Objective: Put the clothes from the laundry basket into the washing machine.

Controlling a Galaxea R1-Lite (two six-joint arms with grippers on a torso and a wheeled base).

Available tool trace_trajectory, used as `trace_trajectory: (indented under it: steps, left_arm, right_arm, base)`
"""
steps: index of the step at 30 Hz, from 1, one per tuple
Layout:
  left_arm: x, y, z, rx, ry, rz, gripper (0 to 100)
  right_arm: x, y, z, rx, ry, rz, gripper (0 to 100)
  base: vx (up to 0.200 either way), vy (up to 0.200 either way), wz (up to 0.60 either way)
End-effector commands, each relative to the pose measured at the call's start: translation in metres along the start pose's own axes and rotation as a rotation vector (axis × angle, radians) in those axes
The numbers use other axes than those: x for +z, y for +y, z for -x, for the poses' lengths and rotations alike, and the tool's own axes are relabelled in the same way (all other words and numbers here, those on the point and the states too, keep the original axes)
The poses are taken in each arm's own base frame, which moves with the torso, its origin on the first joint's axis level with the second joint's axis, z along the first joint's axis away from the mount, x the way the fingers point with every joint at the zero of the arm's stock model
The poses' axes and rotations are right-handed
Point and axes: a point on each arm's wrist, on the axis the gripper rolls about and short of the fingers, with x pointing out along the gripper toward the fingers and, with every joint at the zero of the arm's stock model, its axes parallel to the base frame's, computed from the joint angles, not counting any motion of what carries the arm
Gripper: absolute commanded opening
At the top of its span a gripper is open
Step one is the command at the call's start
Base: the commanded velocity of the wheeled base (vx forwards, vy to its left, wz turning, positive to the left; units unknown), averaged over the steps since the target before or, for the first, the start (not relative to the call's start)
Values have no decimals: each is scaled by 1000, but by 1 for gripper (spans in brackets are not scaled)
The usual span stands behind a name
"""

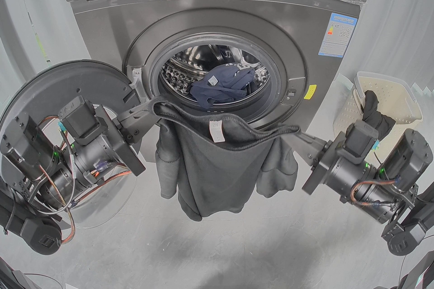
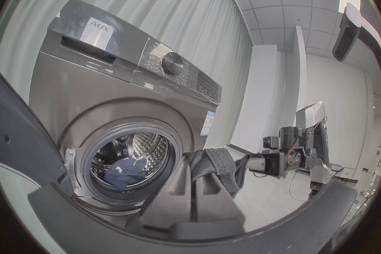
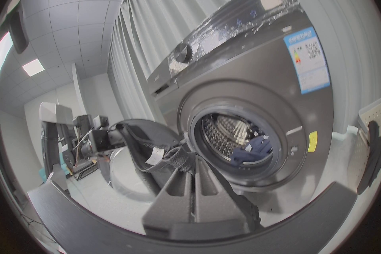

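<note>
A dark grey garment [image 1: 217, 163] hangs stretched between my two grippers, just in front of and below the washing machine [image 1: 217, 32] opening. My left gripper [image 1: 151, 107] is shut on its left edge, my right gripper [image 1: 294, 132] shut on its right edge. In the left wrist view the left gripper [image 2: 194, 169] pinches the garment [image 2: 216, 165]; in the right wrist view the right gripper [image 3: 194, 165] clamps the garment [image 3: 158, 147] with its white tag. A navy garment [image 1: 221, 82] lies inside the drum. The cream laundry basket [image 1: 402, 98] stands right of the machine, a black garment [image 1: 375, 114] draped over its rim.
The round machine door [image 1: 58, 91] stands swung open to the left, behind my left arm. Grey floor [image 1: 226, 249] lies bare in front of the machine. Curtains hang behind the machine on both sides.
</note>
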Motion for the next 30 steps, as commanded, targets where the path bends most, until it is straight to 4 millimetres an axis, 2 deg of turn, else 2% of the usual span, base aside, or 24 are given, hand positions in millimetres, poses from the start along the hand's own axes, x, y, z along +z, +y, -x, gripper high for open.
trace_trajectory:
  steps: [1, 4, 5, 7, 10, 16, 22, 27, 28, 30]
  left_arm:
    - [-9, 0, -6, -5, 21, 14, 0]
    - [-7, 1, -10, -5, 8, 10, 0]
    - [-6, 1, -11, -6, 1, 8, 0]
    - [-4, 2, -12, -4, -6, 4, 0]
    - [-1, 3, -15, 3, -23, -2, 0]
    - [2, 2, -14, 7, -31, -4, 0]
    - [3, 0, -14, -1, -35, -3, 0]
    - [5, -2, -14, -8, -44, -5, 0]
    - [5, -2, -14, -6, -44, -4, 0]
    - [5, -1, -15, -5, -45, -6, 0]
  right_arm:
    - [-19, 8, 6, 29, 84, -12, 0]
    - [-34, 19, 8, 70, 146, -25, 0]
    - [-40, 23, 12, 84, 180, -32, 100]
    - [-54, 29, 20, 100, 254, -47, 100]
    - [-81, 23, 34, 75, 390, -48, 100]
    - [-105, 14, 33, 60, 484, -51, 100]
    - [-122, -2, 12, 23, 488, -45, 100]
    - [-136, -4, -13, 44, 460, -43, 100]
    - [-148, -4, -22, 50, 465, -41, 100]
    - [-158, -4, -34, 58, 453, -40, 100]
  base:
    - [0, 0, 0]
    - [0, 0, 0]
    - [0, 0, 0]
    - [0, 0, 0]
    - [0, 0, 0]
    - [0, 0, 0]
    - [0, 0, 0]
    - [0, 0, 0]
    - [0, 0, 0]
    - [0, 0, 0]
